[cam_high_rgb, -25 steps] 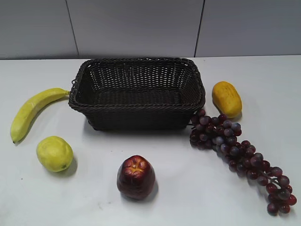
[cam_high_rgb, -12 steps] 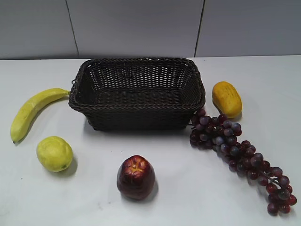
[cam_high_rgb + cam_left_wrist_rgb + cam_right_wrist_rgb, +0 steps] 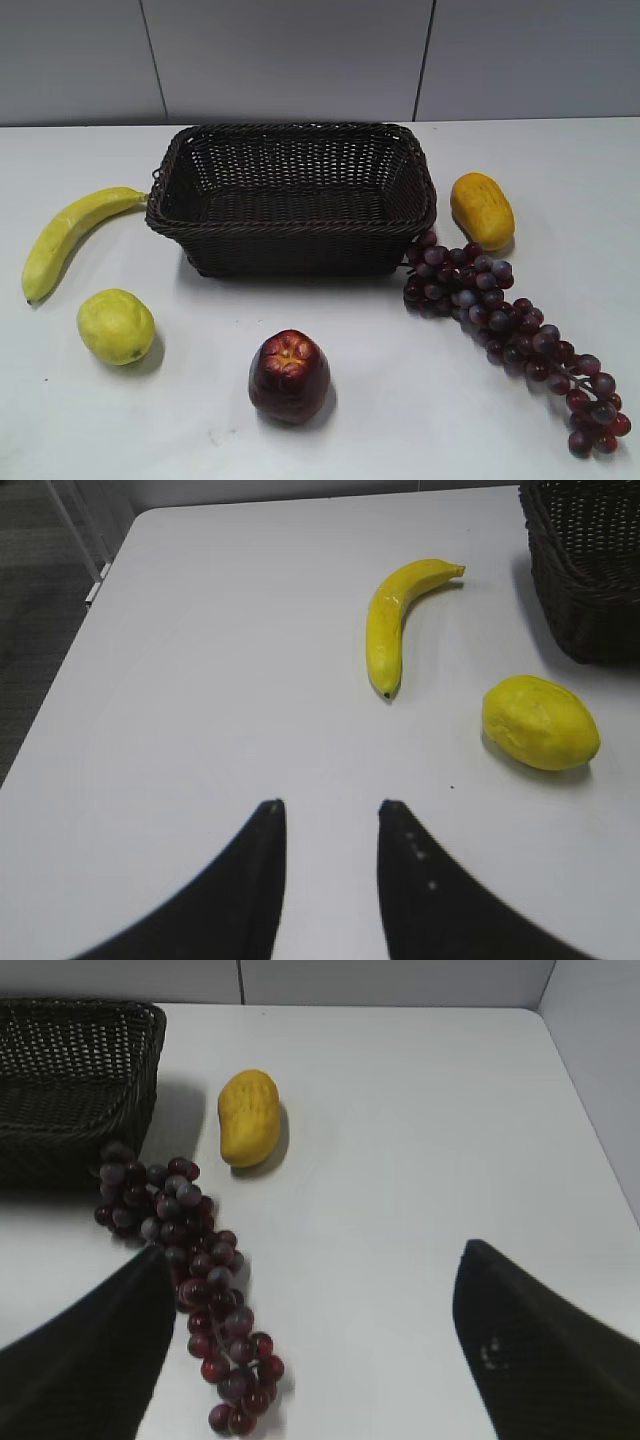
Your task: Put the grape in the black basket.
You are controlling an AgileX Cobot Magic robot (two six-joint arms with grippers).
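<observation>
Item: the grape [image 3: 510, 335], one long tapering bunch, lies flat on the tabletop [image 3: 420, 400] at near right, its broad end just beside the near right corner of the black basket [image 3: 292, 196], its thin end trailing toward the near right edge. Change since the earlier views: none that I can see; bunch, basket and loose fruit sit exactly as before, and neither of my arms enters the exterior view, so I judge the task not yet begun. Item: my right claw [image 3: 310, 1345], jaws spread wide, holding nothing, hovers above the bunch with the grape [image 3: 190, 1270] beside its left finger. Item: my left claw [image 3: 330, 885], jaws narrowly apart, empty, hangs over bare tabletop near the banana [image 3: 400, 615] and the yellow-green fruit [image 3: 540, 723]. Item: the orange-yellow fruit [image 3: 481, 209], to the right of the basket and just beyond the bunch's broad end, apart from it. Item: the apple [image 3: 289, 376], near centre, well clear of the grape. Edges and room: the basket's interior is empty and open from above; its braided rim stands between bunch and interior, so I expect the lift must clear it. To the right of the bunch the tabletop is bare up to the side wall seen in my right wrist view.
</observation>
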